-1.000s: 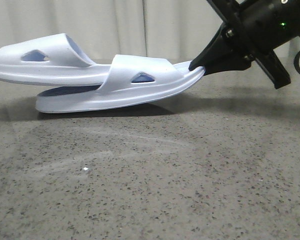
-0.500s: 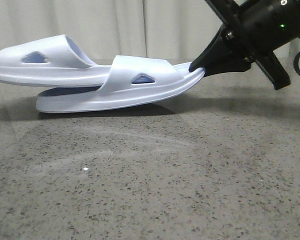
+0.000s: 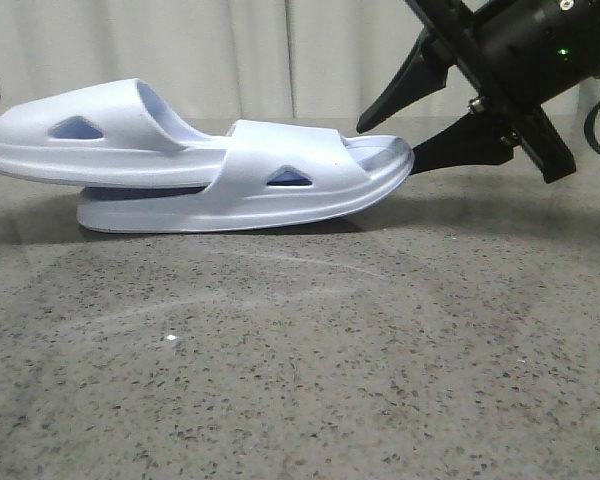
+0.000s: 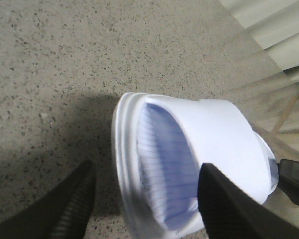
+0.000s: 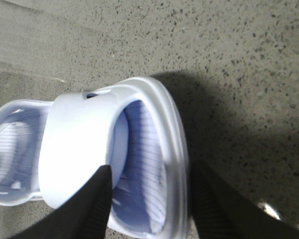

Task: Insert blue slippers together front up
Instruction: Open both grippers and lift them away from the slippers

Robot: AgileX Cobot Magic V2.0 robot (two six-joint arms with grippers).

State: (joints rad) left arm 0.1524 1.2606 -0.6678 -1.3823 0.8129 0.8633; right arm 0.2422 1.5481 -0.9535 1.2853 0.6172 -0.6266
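The two blue slippers are being seen already nested on the speckled worktop, the left slipper's end being carried under the strap of the right slipper. The right gripper is being held with fingers apart around the toe. The left gripper is likewise being held spread, so only withdrawal is judged outstanding.

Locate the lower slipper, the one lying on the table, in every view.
Front view: lower slipper, centre, upper slipper's end under its strap.
Left wrist view: cannot tell which slipper this is.
Right wrist view: centre-left, between the open claw fingers.
Shared landmark: speckled table.
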